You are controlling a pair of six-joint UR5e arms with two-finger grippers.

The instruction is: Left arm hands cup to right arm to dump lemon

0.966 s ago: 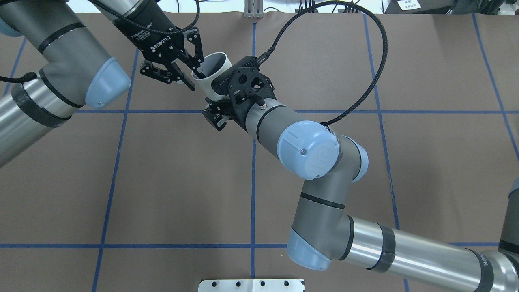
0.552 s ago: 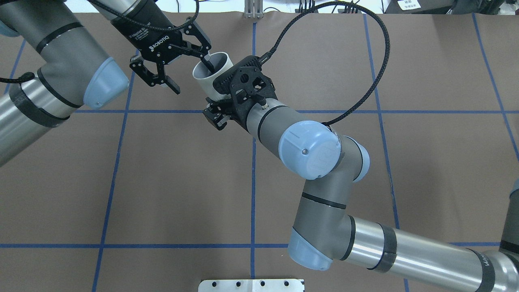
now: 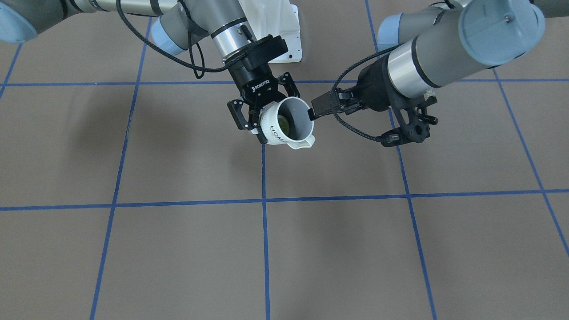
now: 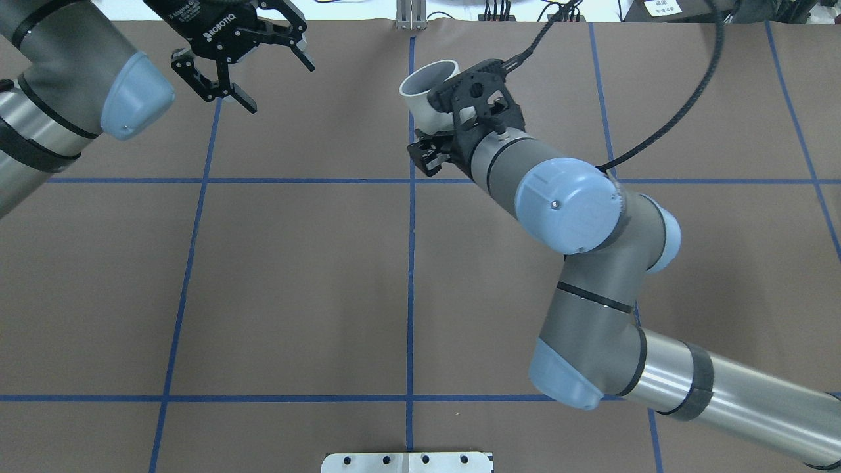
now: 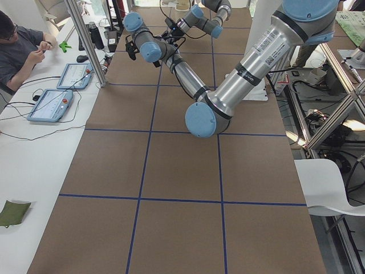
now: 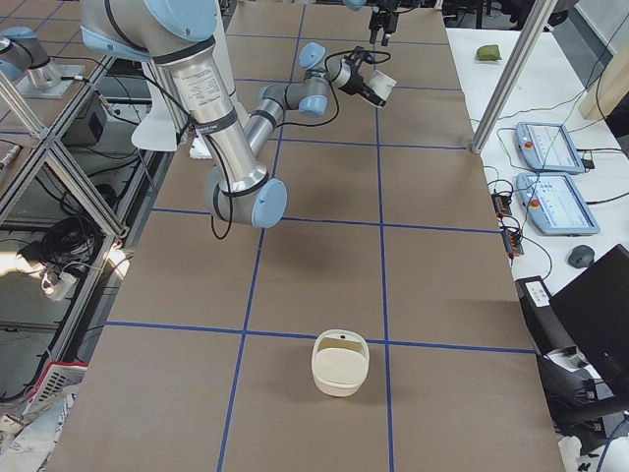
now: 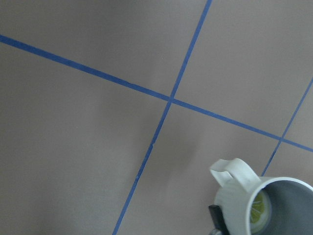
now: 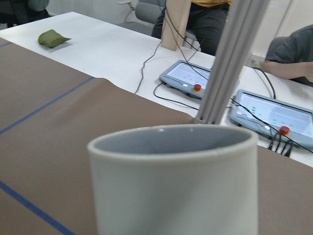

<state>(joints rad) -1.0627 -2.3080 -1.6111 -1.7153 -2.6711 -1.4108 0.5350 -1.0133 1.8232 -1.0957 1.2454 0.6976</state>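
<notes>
In the overhead view the cream-white cup (image 4: 424,92) is held tilted by my right gripper (image 4: 430,141), the one with the braided cable and holed bracket. My left gripper (image 4: 281,87), printed "ROBOTIQ", is open and empty, well off to the cup's left. The right wrist view shows the cup (image 8: 171,181) close up. The exterior right view shows the cup (image 6: 381,87) on the near arm. The front-facing view agrees: there the cup (image 3: 275,131), with the lemon (image 3: 283,122) inside, sits in my right gripper's fingers. The left wrist view shows the cup (image 7: 234,196) and the lemon (image 7: 259,210).
A cream bowl (image 6: 339,364) stands on the brown, blue-taped table near its right end. Operator tablets (image 6: 545,147) and a metal post (image 6: 511,79) line the far side. The white base plate (image 4: 407,462) is at the near edge.
My left gripper took its finger out of the cup's rim, opened and drew back up and left. My right arm carried the cup to the right and farther away.
</notes>
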